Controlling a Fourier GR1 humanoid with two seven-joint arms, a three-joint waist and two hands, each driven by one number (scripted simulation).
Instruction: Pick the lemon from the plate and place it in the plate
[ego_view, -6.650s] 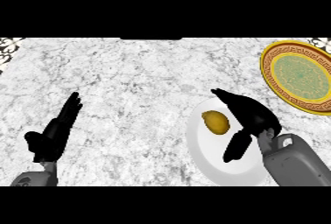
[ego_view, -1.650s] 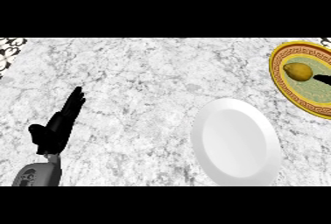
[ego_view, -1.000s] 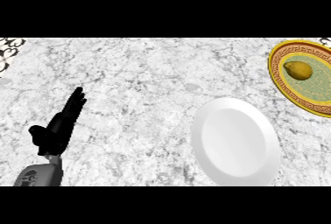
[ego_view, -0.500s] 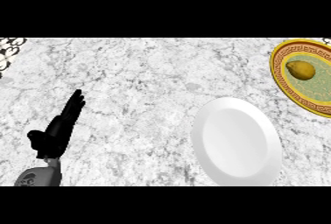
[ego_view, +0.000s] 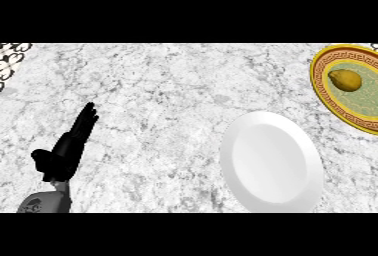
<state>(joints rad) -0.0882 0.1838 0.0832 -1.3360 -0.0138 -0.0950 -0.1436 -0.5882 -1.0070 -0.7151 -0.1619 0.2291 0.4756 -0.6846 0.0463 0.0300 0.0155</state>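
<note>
Lemon (ego_view: 345, 80): lying in the green middle of the ornate plate, well inside its rim, touched by no hand.
Ornate plate (ego_view: 319, 82): gold rim with a dark red key pattern, at the counter's far right edge, partly cut off at the view's right side.
White plate (ego_view: 272, 160): bare, toward the counter's front right, near the ornate plate but not touching it.
Left hand (ego_view: 63, 154): near the counter's front left corner, fingers straight and close together, pointing up and away, holding nothing, at rest.
Right hand: not in view, so no telling how its fingers are set.
Counter (ego_view: 162, 100): pale grey veined marble, with a dark scrollwork pattern (ego_view: 13, 54) at the far left corner.
Just changed: several seconds back, on the white plate under the right hand's fingers. About a second and a half ago, already on the ornate plate, with a dark fingertip beside it at the right edge. Now no fingertip there, and the same spot as half a second ago.
Meaning for the task: judged done, the lemon let go, at rest on the target plate, the hand drawn away.
Possible risk: a slight roll on a shallow plate, though unlikely from so far inside the rim.
</note>
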